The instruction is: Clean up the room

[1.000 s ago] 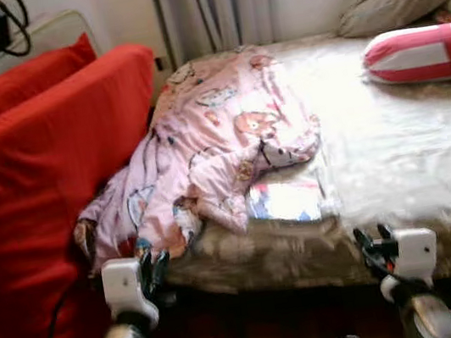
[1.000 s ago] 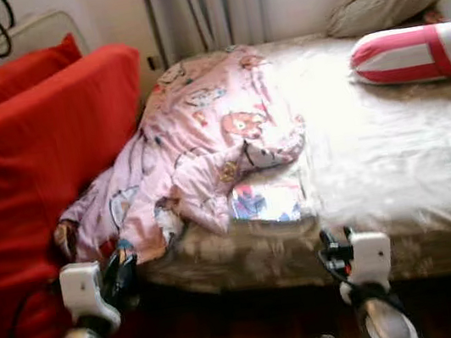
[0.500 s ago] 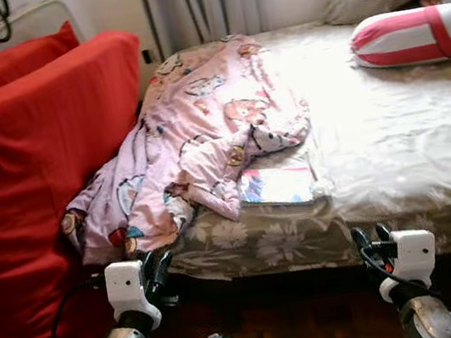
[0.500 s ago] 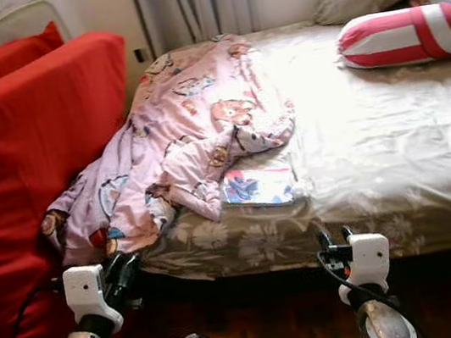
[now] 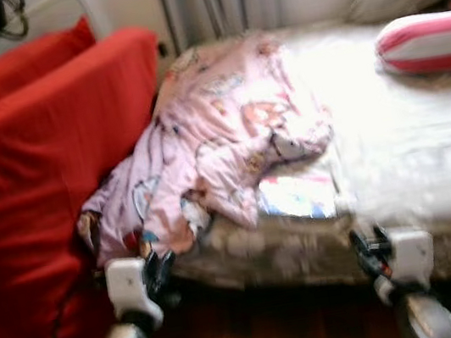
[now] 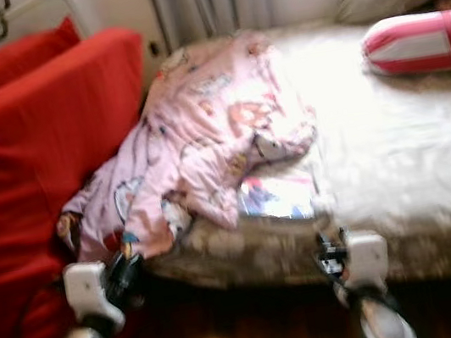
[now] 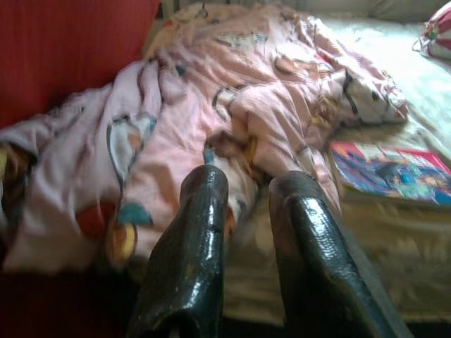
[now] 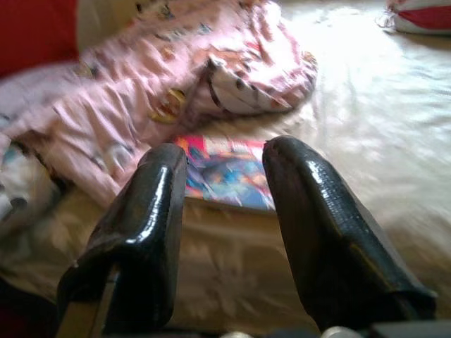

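Nearest, the left gripper (image 5: 157, 270) and right gripper (image 5: 367, 247) hang before the bed (image 5: 430, 162), jaws a little apart and empty. The cleaning seems hardly begun: the pink blanket (image 5: 222, 144) lies crumpled, beside a colourful book (image 5: 298, 196); farther, a striped pillow (image 5: 429, 42).

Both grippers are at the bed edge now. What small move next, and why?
Probably ease the right gripper forward toward the book: its fingers are open, empty and aimed at it, and the book lies flat, beside the pink blanket.
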You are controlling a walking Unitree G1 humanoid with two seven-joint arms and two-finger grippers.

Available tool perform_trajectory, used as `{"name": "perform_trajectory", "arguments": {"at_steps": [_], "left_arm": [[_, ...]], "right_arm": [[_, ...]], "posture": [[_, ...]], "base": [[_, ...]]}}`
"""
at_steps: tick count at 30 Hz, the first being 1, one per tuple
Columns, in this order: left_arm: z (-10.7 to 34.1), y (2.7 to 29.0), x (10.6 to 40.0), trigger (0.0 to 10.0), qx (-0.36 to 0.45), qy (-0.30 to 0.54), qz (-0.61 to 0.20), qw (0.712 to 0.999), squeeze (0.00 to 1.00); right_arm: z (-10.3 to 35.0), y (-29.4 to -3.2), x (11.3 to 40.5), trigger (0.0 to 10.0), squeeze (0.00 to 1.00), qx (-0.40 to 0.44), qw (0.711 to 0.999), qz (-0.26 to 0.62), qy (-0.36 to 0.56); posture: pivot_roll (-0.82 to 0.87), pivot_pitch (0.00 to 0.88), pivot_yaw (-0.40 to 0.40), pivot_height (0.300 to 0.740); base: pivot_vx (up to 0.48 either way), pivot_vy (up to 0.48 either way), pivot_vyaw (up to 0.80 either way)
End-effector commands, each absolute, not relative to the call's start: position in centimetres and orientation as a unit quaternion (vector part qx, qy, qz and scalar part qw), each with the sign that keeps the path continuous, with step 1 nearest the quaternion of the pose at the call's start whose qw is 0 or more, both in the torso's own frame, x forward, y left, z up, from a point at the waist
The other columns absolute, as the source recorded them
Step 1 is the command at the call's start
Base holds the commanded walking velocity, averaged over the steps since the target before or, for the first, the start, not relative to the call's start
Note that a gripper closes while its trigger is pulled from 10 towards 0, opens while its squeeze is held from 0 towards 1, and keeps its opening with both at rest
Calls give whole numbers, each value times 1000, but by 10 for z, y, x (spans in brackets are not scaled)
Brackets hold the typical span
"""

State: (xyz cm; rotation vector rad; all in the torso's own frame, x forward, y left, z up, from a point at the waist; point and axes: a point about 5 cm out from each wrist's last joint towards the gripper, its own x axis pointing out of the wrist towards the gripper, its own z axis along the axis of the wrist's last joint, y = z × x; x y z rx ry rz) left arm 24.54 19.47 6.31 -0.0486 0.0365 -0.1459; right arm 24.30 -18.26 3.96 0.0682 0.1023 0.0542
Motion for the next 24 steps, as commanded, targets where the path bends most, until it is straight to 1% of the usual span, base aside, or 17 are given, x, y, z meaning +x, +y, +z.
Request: {"name": "perform_trajectory", "arguments": {"at_steps": [1,12,24], "left_arm": [[66,189,247,10000,-32,12,-82,996,0],[67,188,248,10000,-33,10,-87,996,0],[68,186,248,10000,-35,8,-91,995,0]], "right_arm": [[34,-192,237,10000,0,33,997,11,65],[33,-190,239,10000,0,29,997,16,67],[30,-196,241,10000,0,51,995,-20,81]], "posture": [[-67,0,94,632],[-67,0,96,632],[-66,0,95,632]], "base": [[319,0,0],[324,0,0],[325,0,0]]}}
